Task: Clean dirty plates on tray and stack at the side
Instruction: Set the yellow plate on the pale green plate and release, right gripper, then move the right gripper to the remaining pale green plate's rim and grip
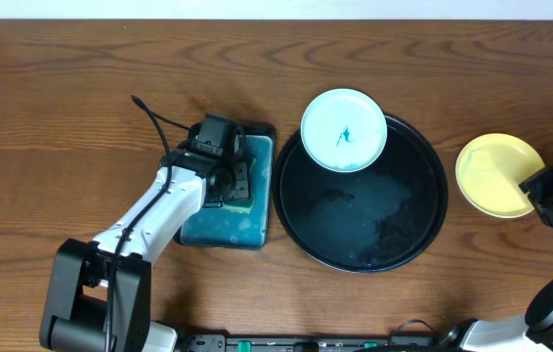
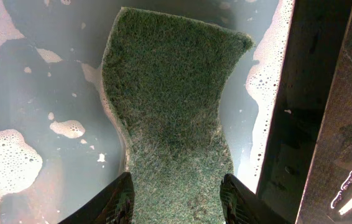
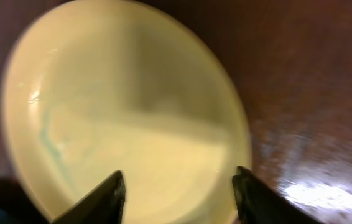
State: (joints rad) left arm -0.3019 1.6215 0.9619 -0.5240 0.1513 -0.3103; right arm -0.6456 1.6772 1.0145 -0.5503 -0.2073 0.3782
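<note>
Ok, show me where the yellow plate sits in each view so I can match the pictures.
Overhead: yellow plate near the right edge, on the tabletop, right of the black tray.
Left wrist: not in it; only the sponge in soapy water.
Right wrist: yellow plate fills most of the picture, blurred.
Shared landmark: the brown wood tabletop, in overhead and right wrist.

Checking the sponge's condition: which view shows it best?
Left wrist: the sponge fills the middle of the frame, green face up in soapy water, between the fingers. Overhead hides most of it under the left gripper. Right wrist shows none of it.
</note>
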